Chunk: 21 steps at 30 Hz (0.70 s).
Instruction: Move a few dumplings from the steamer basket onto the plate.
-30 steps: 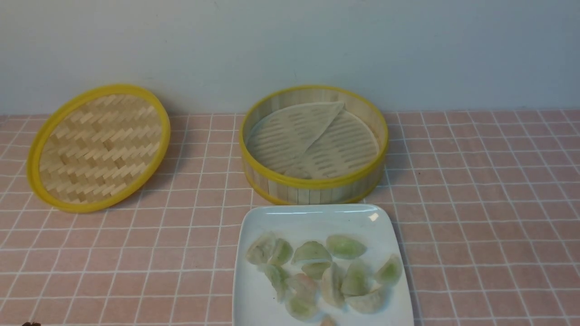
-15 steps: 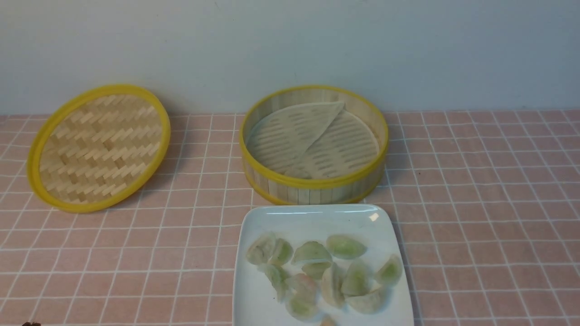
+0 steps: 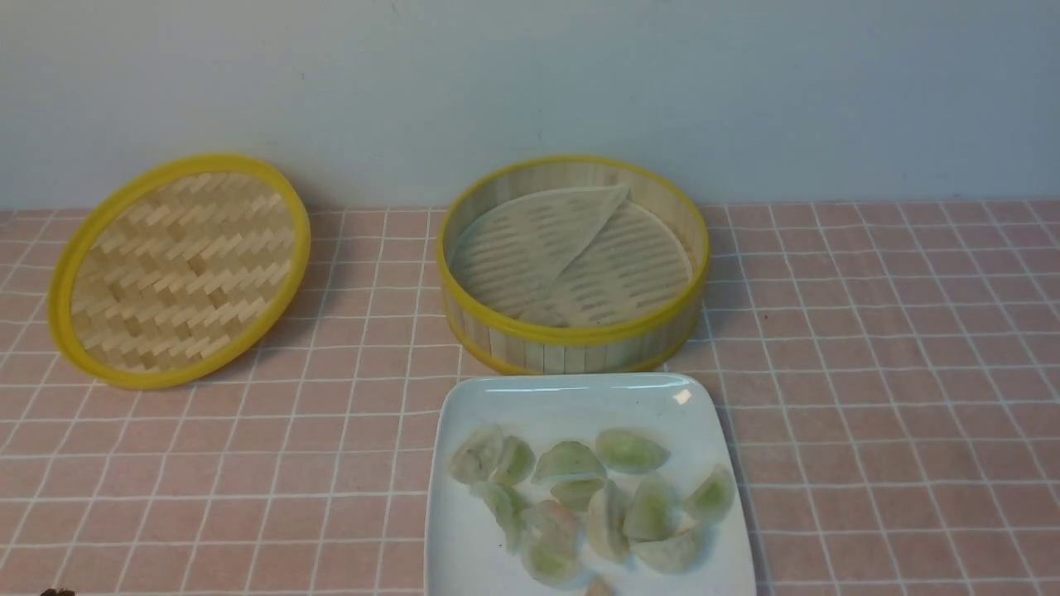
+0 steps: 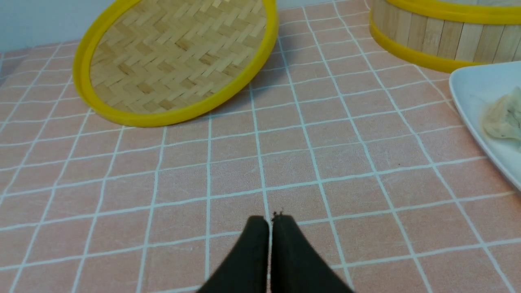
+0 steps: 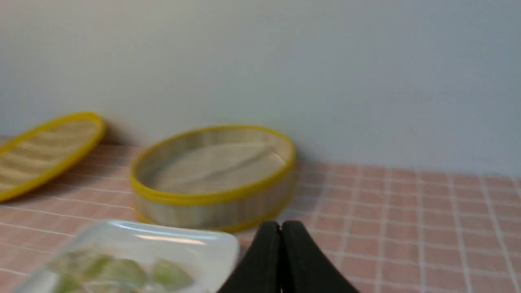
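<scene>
Leaning against the grey wall (image 3: 530, 83) at the far left, the woven lid (image 3: 180, 269) with its yellow rim stands tilted, its lower edge on the pink checked tablecloth (image 3: 894, 372). In the left wrist view, the left gripper (image 4: 270, 221) is low over the cloth, near the lid and well apart from the plate; its two black fingers (image 4: 252, 252) are pressed together and they pinch nothing.

In the middle, at the back, is the steamer basket (image 3: 573, 335). Inside it only the pale perforated liner (image 3: 571, 261) shows, folded over on one side. Just in front of the basket, nearly touching its wall, lies the white square plate (image 3: 571, 396). The dumplings (image 3: 592, 497) are all on the plate, about a dozen of them, pale green and whitish, lying close in a loose heap with some overlapping each other. The near edge of the plate is cut by the frame.

To the right of the plate, the cloth carries no other thing. The right gripper (image 5: 281, 228) shows only in its own wrist view, which is blurred: it is well above the table, in front of the plate, its black fingers (image 5: 262, 260) closed against each other, holding nothing.
</scene>
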Each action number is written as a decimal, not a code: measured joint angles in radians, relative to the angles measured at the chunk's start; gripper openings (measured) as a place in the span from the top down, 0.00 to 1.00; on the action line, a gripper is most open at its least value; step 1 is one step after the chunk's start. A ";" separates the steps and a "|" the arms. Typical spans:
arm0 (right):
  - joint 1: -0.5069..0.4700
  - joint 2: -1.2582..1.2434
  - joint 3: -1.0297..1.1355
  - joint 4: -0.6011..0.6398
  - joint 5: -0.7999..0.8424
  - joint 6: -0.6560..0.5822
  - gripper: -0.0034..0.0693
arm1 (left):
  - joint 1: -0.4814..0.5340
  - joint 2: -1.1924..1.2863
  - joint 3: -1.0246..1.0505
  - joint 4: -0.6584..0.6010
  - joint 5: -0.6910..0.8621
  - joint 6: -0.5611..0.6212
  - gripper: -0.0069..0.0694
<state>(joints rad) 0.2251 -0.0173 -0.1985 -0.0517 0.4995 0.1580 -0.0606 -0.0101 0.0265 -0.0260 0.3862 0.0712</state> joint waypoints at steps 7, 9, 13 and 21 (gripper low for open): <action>-0.224 0.001 0.206 0.000 -0.032 0.004 0.97 | 0.000 0.000 0.000 0.000 -0.001 0.000 0.92; -0.244 0.001 0.218 0.000 -0.100 0.005 0.97 | 0.000 0.000 0.000 0.000 -0.001 0.000 0.92; -0.245 0.001 0.222 0.000 -0.129 0.005 0.97 | 0.000 0.000 0.000 0.000 -0.001 0.000 0.92; -0.245 0.001 0.223 0.000 -0.138 0.005 0.97 | 0.000 0.000 0.000 0.000 -0.001 0.000 0.92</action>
<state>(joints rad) -0.0203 -0.0162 0.0248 -0.0522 0.3616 0.1631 -0.0606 -0.0101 0.0265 -0.0260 0.3853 0.0712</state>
